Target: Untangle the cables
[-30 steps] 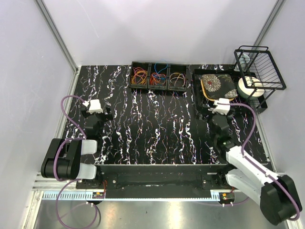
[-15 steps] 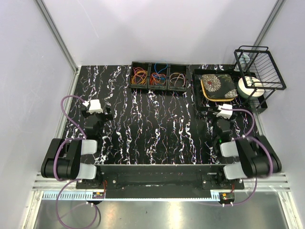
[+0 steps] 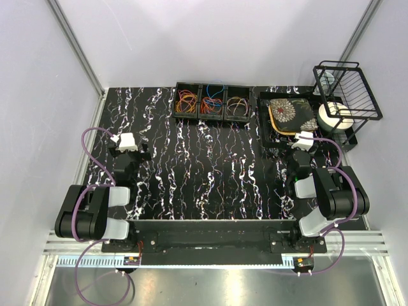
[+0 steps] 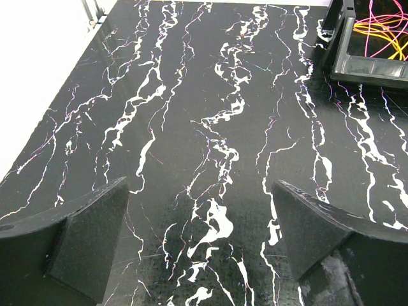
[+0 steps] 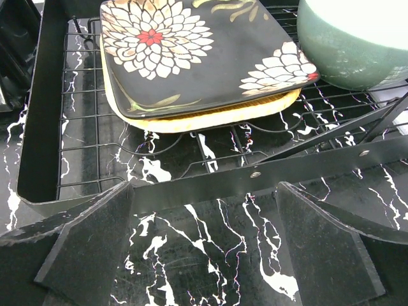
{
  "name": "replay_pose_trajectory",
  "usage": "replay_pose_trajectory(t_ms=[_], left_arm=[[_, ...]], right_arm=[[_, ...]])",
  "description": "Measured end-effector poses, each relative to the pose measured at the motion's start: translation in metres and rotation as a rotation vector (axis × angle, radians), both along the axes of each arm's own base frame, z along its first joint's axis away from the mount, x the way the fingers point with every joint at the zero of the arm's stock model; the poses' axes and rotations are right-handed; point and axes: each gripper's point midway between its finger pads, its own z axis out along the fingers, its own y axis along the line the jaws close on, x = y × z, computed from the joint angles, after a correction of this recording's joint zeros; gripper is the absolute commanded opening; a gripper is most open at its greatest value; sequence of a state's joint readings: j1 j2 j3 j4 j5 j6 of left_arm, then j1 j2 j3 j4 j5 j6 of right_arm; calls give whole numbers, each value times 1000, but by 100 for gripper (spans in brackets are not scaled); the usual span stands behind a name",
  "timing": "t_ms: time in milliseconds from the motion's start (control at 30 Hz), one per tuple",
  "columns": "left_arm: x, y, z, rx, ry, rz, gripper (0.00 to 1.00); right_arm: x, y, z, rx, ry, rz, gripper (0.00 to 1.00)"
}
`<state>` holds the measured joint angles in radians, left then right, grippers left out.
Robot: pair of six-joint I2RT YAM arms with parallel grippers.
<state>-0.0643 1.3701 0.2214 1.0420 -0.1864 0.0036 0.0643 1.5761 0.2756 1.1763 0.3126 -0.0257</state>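
The cables are thin orange, red, yellow and blue wire loops lying in a black three-compartment bin at the back middle of the table. Pink and yellow loops show at the top right of the left wrist view. My left gripper is open and empty, low over the bare marble top at the left. My right gripper is open and empty, just in front of the dish tray's near rim.
A black wire dish tray at the right holds a floral square plate on a yellow plate. A green-white bowl sits under a black wire rack. White walls enclose the table.
The right arm has folded back toward its base, and its gripper moved slightly right and down. The left arm has not moved.
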Motion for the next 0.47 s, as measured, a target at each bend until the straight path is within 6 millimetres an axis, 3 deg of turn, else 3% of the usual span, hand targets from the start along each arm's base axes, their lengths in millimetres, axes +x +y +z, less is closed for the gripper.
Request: replay_pose_trajectory(t_ms=[467], left_arm=[[0,0,0,0,0,0,99]], right_arm=[[2,-1,-3,7,17,-6,100]])
